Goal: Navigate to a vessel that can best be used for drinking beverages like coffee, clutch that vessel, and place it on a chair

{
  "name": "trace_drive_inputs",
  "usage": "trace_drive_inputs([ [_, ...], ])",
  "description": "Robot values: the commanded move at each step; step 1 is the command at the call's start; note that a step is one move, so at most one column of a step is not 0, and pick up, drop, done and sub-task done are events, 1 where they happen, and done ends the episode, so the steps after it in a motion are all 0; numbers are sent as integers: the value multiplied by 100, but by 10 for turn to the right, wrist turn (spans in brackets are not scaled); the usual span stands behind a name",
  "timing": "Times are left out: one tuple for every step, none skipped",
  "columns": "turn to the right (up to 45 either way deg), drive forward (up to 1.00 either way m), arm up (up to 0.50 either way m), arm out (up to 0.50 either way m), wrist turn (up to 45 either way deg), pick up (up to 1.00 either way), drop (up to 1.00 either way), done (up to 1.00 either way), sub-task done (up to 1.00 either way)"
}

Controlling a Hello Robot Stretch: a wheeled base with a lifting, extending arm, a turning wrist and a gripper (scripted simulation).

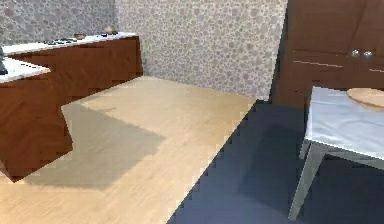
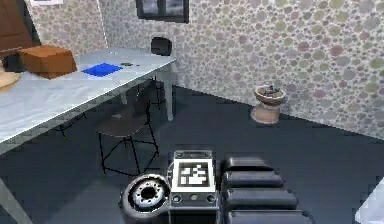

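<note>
A dark chair point(image 2: 128, 125) with thin legs stands on the dark floor beside a long white table point(image 2: 70, 98). A second dark chair point(image 2: 160, 46) sits behind the table's far end. On the brown counter point(image 1: 85, 62) along the patterned wall lie a few small things, too small to name. The arm is drawn in at the arm side view's bottom edge, with a white marked square point(image 2: 192, 175) on it. Left of the square is the gripper's round dark body point(image 2: 148, 196). Its far end cannot be made out, so I cannot tell whether it holds anything.
On the table rest a brown box point(image 2: 48, 62), a flat blue thing point(image 2: 100, 70) and a tan round dish point(image 1: 368, 97). A small round wooden stand point(image 2: 268, 103) sits by the wall. A dark door point(image 1: 335, 50) is ahead at right; a brown island point(image 1: 30, 115) juts out at left.
</note>
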Motion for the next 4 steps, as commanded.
trace_drive_inputs([
  [0,100,0,0,0,0,0,0,0],
  [180,0,0,0,0,0,0,0,0],
  [0,10,0,0,0,0,0,0,0],
  [150,0,0,0,0,0,0,0,0],
])
